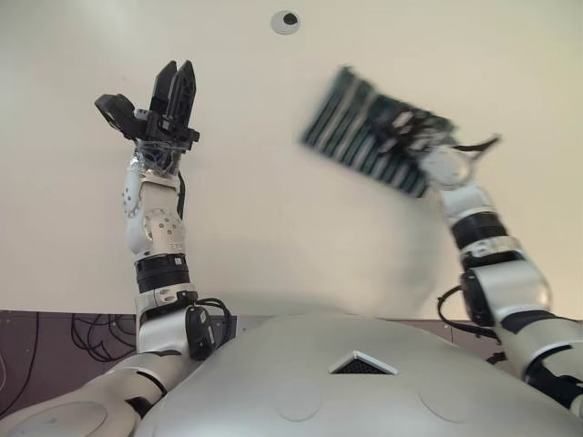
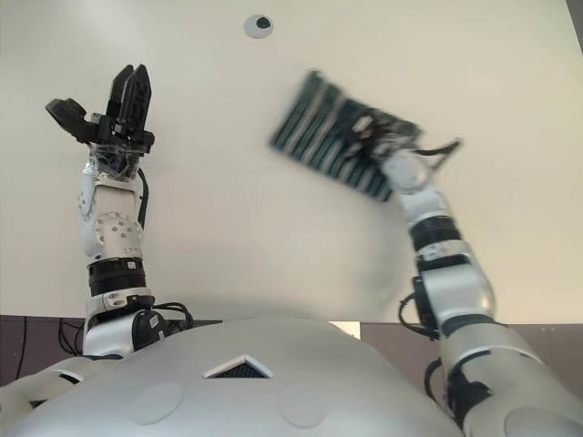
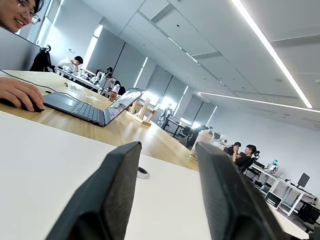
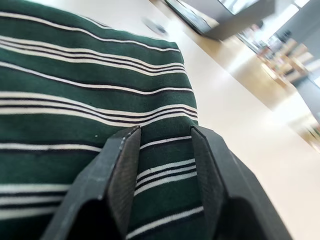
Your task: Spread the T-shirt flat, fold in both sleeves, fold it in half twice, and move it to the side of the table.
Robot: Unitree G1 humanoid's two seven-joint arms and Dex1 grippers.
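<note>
While right pincer (image 4: 165, 132) touches one folded T-shirt (image 4: 75, 85), left pincer (image 1: 178, 71) hovers — apart.

Two tools show, left tool (image 1: 178, 66) and right tool (image 4: 165, 131), plus one striped T-shirt (image 1: 360, 132) under the right tool, one table (image 1: 273, 228) beneath both, and one round cable port (image 1: 286, 22) beyond them.

The folded green striped T-shirt (image 1: 351, 127) is moving across the white surface (image 1: 273, 237), with the right claw (image 1: 402, 124) on it. The left claw (image 1: 178, 76) is well apart, short of a round grommet (image 1: 286, 21).
</note>
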